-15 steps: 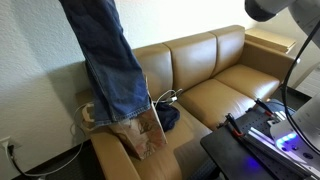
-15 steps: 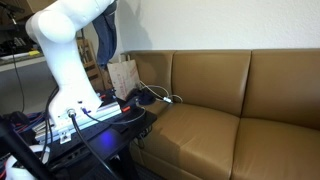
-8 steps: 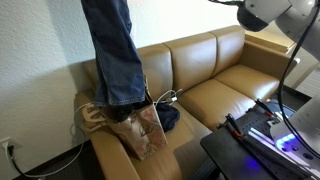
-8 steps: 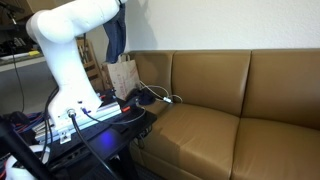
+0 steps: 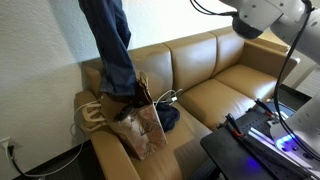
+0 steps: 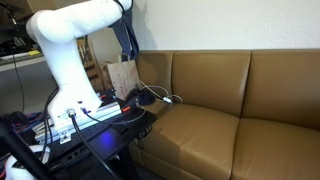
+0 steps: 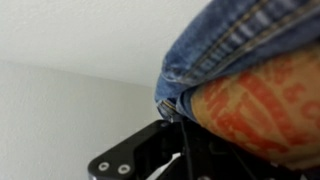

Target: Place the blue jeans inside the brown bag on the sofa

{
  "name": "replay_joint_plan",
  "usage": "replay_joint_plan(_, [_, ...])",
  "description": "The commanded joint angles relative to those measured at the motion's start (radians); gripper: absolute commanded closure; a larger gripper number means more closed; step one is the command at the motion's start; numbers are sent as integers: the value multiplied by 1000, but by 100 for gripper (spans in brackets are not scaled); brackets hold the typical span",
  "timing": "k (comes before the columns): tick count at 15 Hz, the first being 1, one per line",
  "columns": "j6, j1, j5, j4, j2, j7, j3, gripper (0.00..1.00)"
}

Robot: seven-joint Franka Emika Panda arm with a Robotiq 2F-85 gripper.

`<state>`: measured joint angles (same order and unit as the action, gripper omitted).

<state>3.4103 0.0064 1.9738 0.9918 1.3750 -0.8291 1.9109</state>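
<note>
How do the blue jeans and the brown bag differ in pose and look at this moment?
The jeans hang long and limp from above the frame, while the bag stands at the end of the sofa with its mouth open upward. The jeans are blue denim; the bag is tan paper with loop handles. The jeans reach far taller than the bag. Shared: both are soft and creased, and the jeans' lower end reaches the bag's mouth.
</note>
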Motion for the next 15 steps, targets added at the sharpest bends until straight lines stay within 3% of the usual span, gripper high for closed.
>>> replay_joint_plan(1, [-122, -82, 19, 132, -1, 45, -23, 99])
replay_joint_plan(7, [-415, -9, 117, 66, -119, 117, 95, 99])
replay_joint_plan(11, [-782, 22, 329, 75, -212, 469, 207, 99])
replay_joint_plan(13, [-968, -9, 393, 160, -239, 635, 235, 99])
replay_joint_plan(15, [-1153, -92, 398, 302, -261, 794, 232, 99])
